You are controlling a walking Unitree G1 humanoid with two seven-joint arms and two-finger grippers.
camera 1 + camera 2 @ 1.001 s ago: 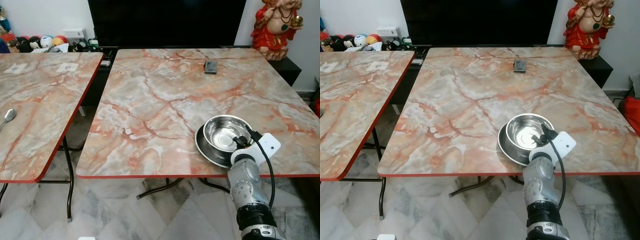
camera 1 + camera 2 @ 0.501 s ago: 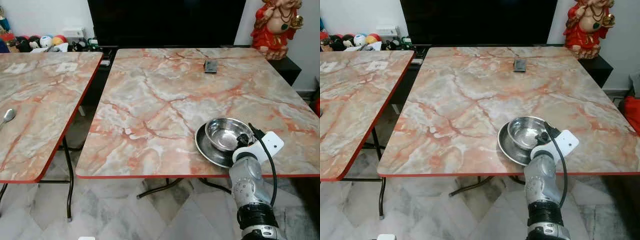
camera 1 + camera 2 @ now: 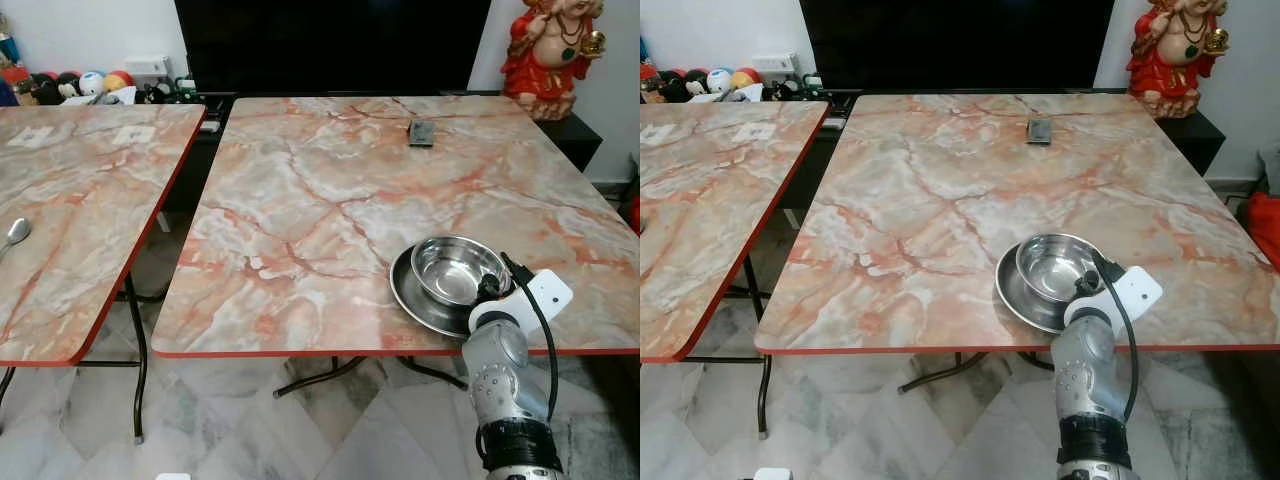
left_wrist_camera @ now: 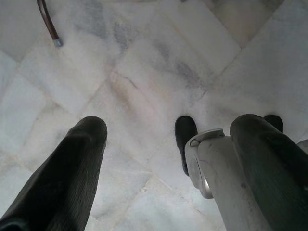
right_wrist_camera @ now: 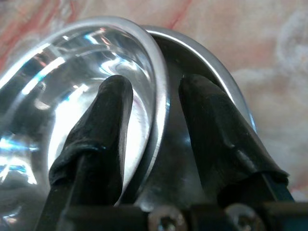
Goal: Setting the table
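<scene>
A steel bowl (image 3: 458,270) sits level inside a steel plate (image 3: 408,296) near the front right edge of the marble table (image 3: 330,190). My right gripper (image 3: 490,288) is at the bowl's near right rim. In the right wrist view its fingers (image 5: 110,120) stand astride the bowl's rim (image 5: 161,96), one inside the bowl, one outside over the plate (image 5: 211,60), with a small gap on each side, so it is open. My left gripper (image 4: 173,130) hangs open above the marble floor.
A second marble table (image 3: 80,200) stands to the left with a spoon (image 3: 15,233) on it. A dark flat remote (image 3: 421,133) lies at the far side of the main table. A red statue (image 3: 550,50) stands at the back right.
Half a second ago the bowl was tilted on the plate; now it rests level. My right wrist has shifted slightly right and back toward the table edge.
</scene>
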